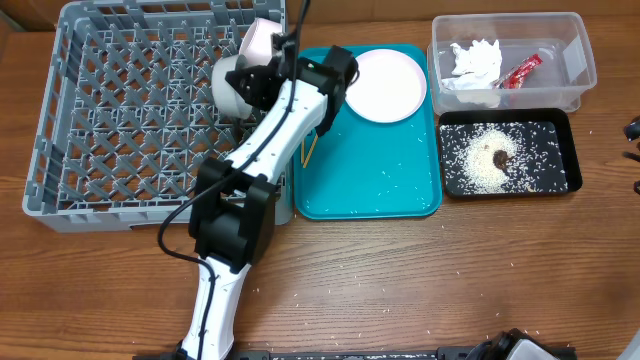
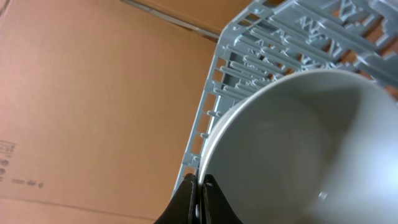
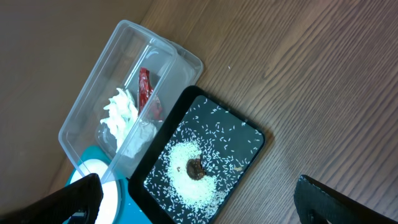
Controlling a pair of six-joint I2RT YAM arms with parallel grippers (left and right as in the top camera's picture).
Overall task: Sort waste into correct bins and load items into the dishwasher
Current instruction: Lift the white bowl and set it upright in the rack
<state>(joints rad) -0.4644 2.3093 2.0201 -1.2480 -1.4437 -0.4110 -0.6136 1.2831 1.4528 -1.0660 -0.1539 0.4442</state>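
Note:
My left gripper (image 2: 200, 193) is shut on the rim of a white bowl (image 2: 292, 149) and holds it over the right side of the grey dish rack (image 1: 120, 110). Overhead, the bowl (image 1: 232, 85) sits beside a second white rounded piece (image 1: 263, 38); I cannot tell what that piece is. A white plate (image 1: 385, 85) lies on the teal tray (image 1: 380, 180). Chopsticks (image 1: 308, 150) peek out from under my arm. The clear tub (image 3: 81, 124) holds the napkin (image 3: 121, 112) and red wrapper (image 3: 146, 93). The black tray (image 3: 245, 134) holds rice (image 3: 199, 186) and a brown scrap (image 3: 195, 168). My right gripper (image 3: 199, 208) is open to the right of it.
Brown cardboard (image 2: 93, 93) stands behind the rack. The right arm only shows at the overhead view's right and bottom edges.

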